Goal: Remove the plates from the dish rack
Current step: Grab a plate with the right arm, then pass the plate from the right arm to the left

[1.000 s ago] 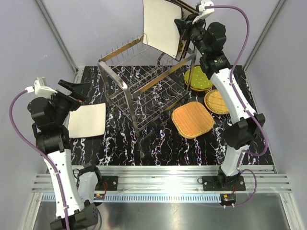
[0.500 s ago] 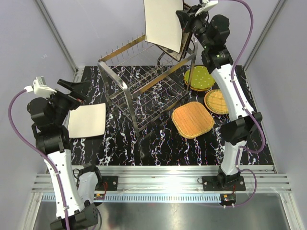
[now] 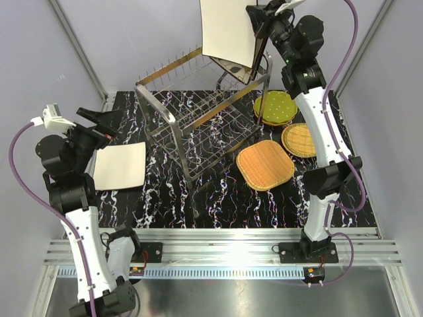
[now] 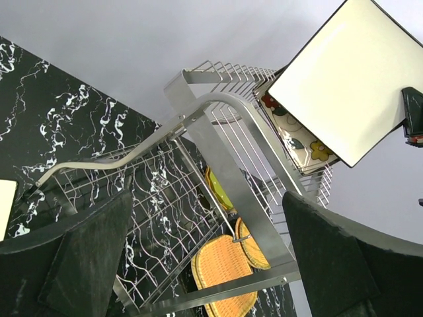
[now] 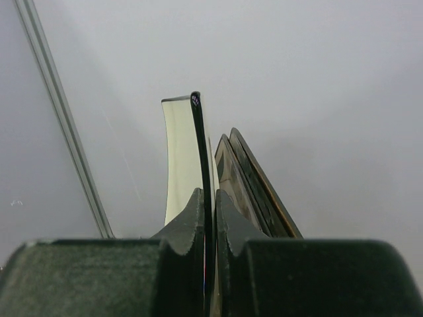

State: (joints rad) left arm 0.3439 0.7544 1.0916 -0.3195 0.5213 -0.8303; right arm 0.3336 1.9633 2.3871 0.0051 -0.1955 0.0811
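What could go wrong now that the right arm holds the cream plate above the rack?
1. The right end effector pinches the big cream plate only at its rim, so it may pivot or slip.
2. The flowered plate leans close behind it in the dish rack; a swing could clip it.

Top of cream plate [image 3: 228, 30] off-frame.

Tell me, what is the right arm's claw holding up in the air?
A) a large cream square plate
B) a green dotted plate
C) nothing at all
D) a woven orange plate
A: the right claw is pinched shut on the edge of the cream square plate, held up over the dish rack, while the woven orange plate and the green dotted plate lie on the table.
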